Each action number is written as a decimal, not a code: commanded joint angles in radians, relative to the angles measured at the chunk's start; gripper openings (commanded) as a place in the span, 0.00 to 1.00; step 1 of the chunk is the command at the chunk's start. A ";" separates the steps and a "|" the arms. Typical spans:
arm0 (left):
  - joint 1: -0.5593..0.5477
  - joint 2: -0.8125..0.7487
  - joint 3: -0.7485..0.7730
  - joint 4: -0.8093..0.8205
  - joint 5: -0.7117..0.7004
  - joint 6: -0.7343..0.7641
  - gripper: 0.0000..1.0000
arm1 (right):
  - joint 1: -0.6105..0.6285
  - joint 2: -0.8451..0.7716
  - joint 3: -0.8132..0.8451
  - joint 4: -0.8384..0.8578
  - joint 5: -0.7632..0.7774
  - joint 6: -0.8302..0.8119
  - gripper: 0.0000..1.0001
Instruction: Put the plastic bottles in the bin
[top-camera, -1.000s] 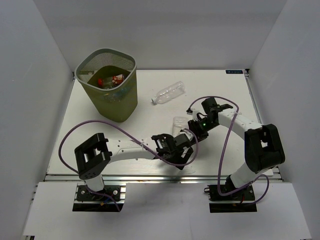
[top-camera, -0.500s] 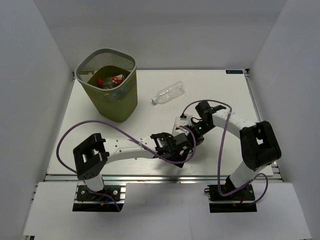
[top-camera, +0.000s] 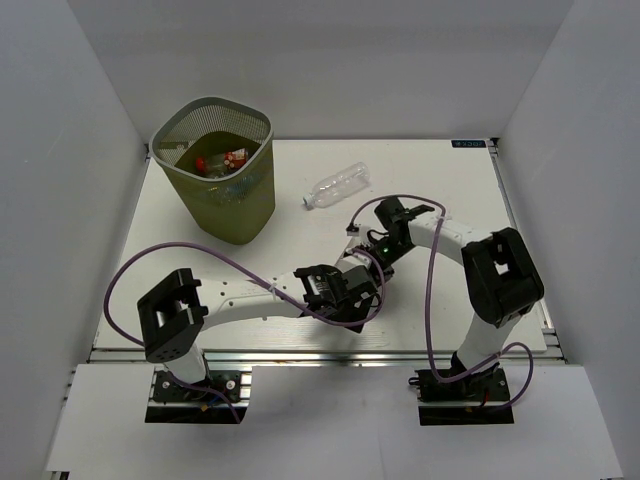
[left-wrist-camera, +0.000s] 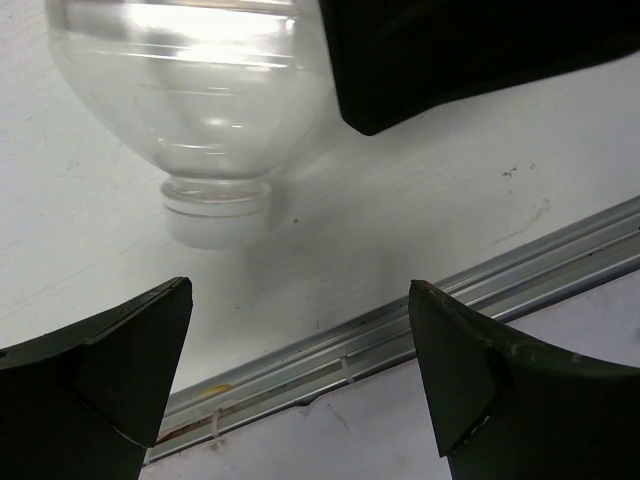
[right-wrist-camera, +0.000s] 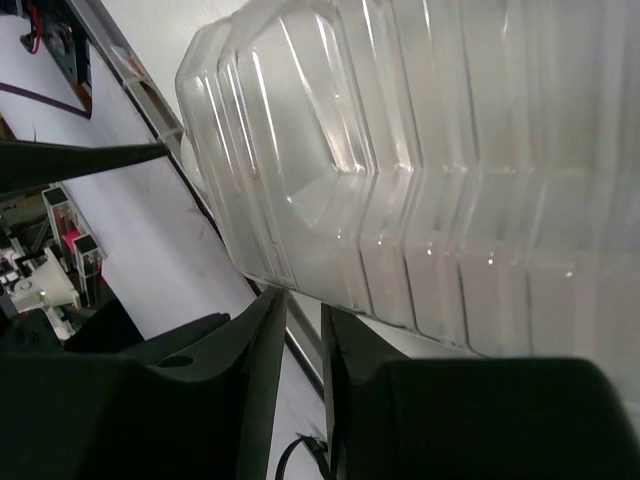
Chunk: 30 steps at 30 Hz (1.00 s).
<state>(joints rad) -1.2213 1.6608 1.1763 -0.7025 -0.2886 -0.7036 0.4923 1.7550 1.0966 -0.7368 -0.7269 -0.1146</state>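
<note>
Top view: green mesh bin (top-camera: 238, 205) stands upright at the far-left corner of the table (top-camera: 440, 180), with several bottles in the bin (top-camera: 222, 162) (one red cap showing). A lone bottle (top-camera: 337, 185), clear, lies on its side to the right of the bin, apart from it and from both arms. Left gripper (top-camera: 352, 298) and right gripper (top-camera: 368, 262) are close together near the front middle. Left wrist view: fingers spread wide, nothing between them. A second bottle (left-wrist-camera: 190, 90), white cap (left-wrist-camera: 215, 215) toward the camera, is up off the table near the tips, with the right gripper's dark finger over its side. Right wrist view: the ribbed second bottle fills the frame. The fingers are nearly together with a thin slit between them; cannot tell whether they nip the bottle's edge.
</note>
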 joint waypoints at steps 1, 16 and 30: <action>-0.004 -0.016 0.003 0.006 -0.038 -0.011 0.99 | 0.009 0.006 0.054 0.019 -0.016 0.010 0.26; 0.046 -0.050 -0.089 0.026 -0.150 0.042 0.96 | -0.110 -0.298 -0.078 -0.093 -0.042 -0.192 0.42; 0.085 0.051 -0.079 0.184 -0.096 0.139 0.90 | -0.196 -0.342 -0.061 -0.096 -0.069 -0.201 0.46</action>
<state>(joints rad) -1.1458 1.6951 1.0859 -0.5659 -0.4030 -0.5976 0.3138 1.4467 1.0290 -0.8112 -0.7670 -0.2977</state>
